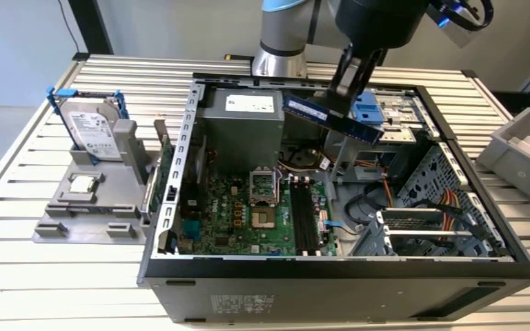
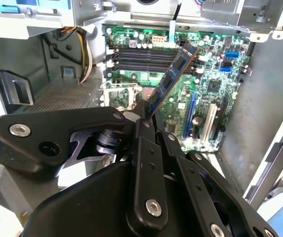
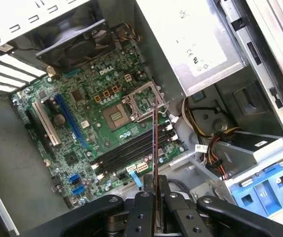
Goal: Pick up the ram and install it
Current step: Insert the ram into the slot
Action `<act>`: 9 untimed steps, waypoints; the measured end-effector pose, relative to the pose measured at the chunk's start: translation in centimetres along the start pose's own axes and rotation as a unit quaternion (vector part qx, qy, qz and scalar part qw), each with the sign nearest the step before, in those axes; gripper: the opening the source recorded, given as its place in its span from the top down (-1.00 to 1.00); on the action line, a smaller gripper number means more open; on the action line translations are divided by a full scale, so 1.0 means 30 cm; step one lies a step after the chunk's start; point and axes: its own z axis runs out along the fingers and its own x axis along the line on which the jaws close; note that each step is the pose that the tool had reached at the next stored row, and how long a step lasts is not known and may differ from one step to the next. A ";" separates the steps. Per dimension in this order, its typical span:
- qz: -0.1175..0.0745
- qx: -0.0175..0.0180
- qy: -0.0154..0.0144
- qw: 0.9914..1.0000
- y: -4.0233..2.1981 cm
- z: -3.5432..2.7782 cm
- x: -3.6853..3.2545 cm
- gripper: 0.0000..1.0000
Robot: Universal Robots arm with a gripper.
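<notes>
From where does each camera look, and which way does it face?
Exterior view: off the arm, above, looking down into the open black computer case; shows the grey arm and the end effector shut on the slim dark-blue ram stick.
First wrist view: at the wrist, facing the green motherboard past the end effector; ram stick edge-on.
Second wrist view: the same, ram stick's broad face.
All share ram stick and motherboard.

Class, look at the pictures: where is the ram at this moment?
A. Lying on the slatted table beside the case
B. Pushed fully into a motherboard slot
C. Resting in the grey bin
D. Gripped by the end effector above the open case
D: in the exterior view the ram is pinched in the end effector in mid-air over the open computer case, clear of the memory slots below.
</notes>
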 end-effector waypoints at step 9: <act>0.035 0.001 -0.002 0.999 0.000 0.000 0.000 1.00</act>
